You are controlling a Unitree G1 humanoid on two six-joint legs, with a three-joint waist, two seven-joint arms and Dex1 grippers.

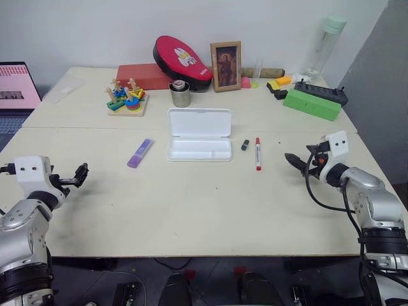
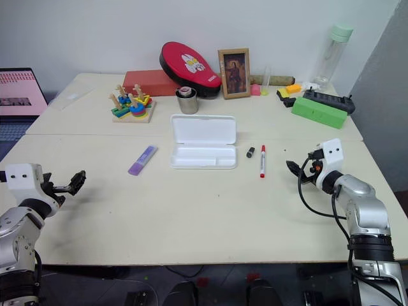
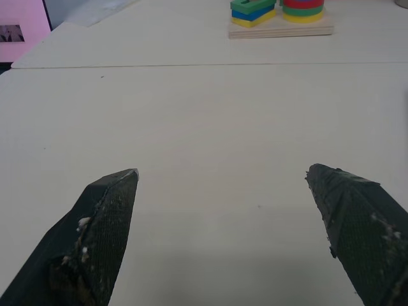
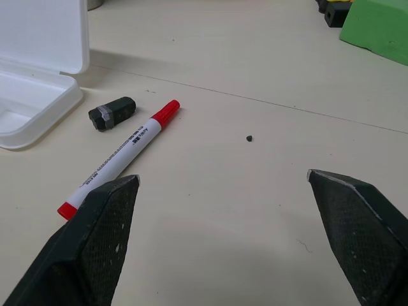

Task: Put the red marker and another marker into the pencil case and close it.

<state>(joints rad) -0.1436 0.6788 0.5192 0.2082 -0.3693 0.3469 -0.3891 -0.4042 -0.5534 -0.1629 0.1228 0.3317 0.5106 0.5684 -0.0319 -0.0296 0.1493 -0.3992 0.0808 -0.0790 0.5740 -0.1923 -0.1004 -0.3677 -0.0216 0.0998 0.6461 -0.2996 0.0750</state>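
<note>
The red marker (image 1: 257,153) lies flat on the table (image 1: 191,204), its red cap pointing toward the far edge, just to the right of the pencil case (image 1: 199,134) and apart from it. Between the two, close beside the marker's capped end, sits a small black object (image 1: 245,145). The pencil case is open, its lid standing up along the far side and its shallow tray bare. To the left of the case, a little apart, the lavender-purple highlighter (image 1: 139,153) lies at a slant on the table. The right hand (image 1: 294,160) hovers near the right edge of the table, well apart from the red marker, fingers spread wide and holding nothing; in its wrist view the marker and the black object lie ahead of the fingers (image 4: 102,242). The left hand (image 1: 81,174) hangs over the table's near left part, well away from the highlighter, also spread wide and empty. Along the far side stand a wooden stacking toy (image 1: 126,99), a metal cup (image 1: 180,94), a red oval pouch (image 1: 182,62) leaning on a red box (image 1: 141,76), a framed picture (image 1: 226,66), a green block (image 1: 312,104) and a clear bottle (image 1: 325,46).
</note>
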